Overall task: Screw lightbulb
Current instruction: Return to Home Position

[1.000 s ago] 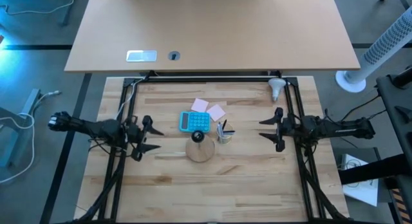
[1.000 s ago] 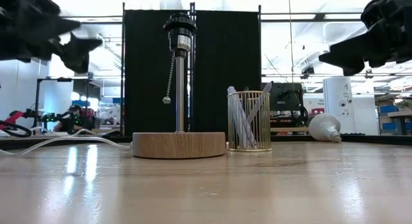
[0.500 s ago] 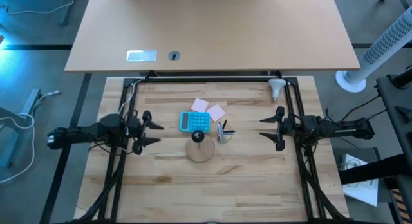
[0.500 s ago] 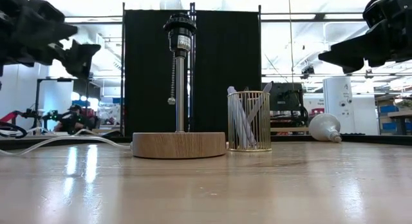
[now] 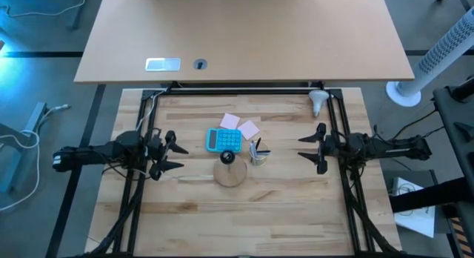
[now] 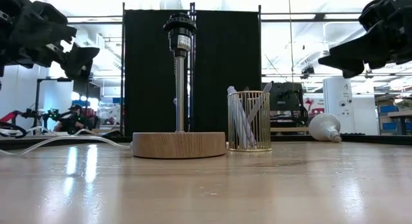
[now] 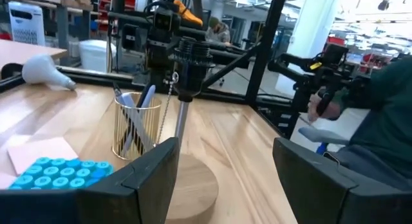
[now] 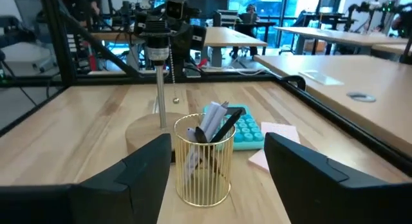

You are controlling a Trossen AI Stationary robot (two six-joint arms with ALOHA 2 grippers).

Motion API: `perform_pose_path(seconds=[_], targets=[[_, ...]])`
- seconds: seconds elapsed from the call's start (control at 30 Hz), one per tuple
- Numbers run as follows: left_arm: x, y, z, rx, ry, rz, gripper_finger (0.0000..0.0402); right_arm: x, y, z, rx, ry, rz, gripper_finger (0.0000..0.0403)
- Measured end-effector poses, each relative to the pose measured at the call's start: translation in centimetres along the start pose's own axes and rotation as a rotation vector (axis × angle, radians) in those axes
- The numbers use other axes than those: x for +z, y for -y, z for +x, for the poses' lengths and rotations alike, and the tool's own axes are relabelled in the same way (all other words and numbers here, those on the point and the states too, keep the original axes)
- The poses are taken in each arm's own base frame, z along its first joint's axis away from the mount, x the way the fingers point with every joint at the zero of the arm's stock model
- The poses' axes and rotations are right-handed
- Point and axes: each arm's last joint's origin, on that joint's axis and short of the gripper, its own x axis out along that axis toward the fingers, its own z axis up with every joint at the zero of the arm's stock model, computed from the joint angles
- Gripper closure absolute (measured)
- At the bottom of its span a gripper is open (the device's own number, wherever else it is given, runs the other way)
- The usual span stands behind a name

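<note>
Wooden table (image 5: 281, 206), black frame rails down both sides.

Left gripper (image 5: 182, 156) is held above the table's left side. Its fingers are spread apart with nothing between them, pointing inward toward the lamp.

Right gripper (image 5: 301, 147) sits opposite on the right side, raised off the wood, fingers likewise apart and empty.

Lamp (image 6: 179, 144) stands near table centre: round wooden base, metal stem, black socket on top.

Blue calculator (image 5: 224, 140) lies just past the lamp, toward the far edge.

Lightbulb (image 5: 318, 101) lies on its side at the far right corner by the frame rail, well apart from the lamp and both grippers.

Gold wire cup (image 5: 257, 155) with pens stands just beside the lamp base.

Two pink notes (image 5: 241, 125) lie beyond the calculator.
</note>
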Motion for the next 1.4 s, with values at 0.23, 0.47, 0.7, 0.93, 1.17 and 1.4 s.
perform_pose_path(seconds=[0.23, 0.47, 0.7, 0.93, 1.17, 1.4], targets=[[-0.3, -0.2, 0.3, 0.009, -0.040, -0.014, 0.0158, -0.3, 0.0, 0.2, 0.000, -0.036, 0.061, 0.0170], [-0.8, -0.4, 0.6, 0.021, -0.096, -0.032, 0.0158, -0.3, -0.1, 0.3, 0.000, -0.044, 0.050, 0.0165], [-1.3, -0.6, 1.0, 0.033, -0.155, -0.051, 0.0158, -0.3, -0.1, 0.3, 0.000, -0.044, 0.055, 0.0152], [-1.8, -0.8, 1.3, 0.045, -0.210, -0.068, 0.0158, -0.3, -0.1, 0.3, 0.000, -0.044, 0.056, 0.0142], [-2.3, -0.9, 1.5, 0.055, -0.260, -0.084, 0.0158, -0.3, -0.1, 0.3, 0.000, -0.044, 0.055, 0.0142], [-2.7, -1.1, 1.7, 0.064, -0.301, -0.096, 0.0158, -0.3, -0.1, 0.3, 0.000, -0.044, 0.056, 0.0155]])
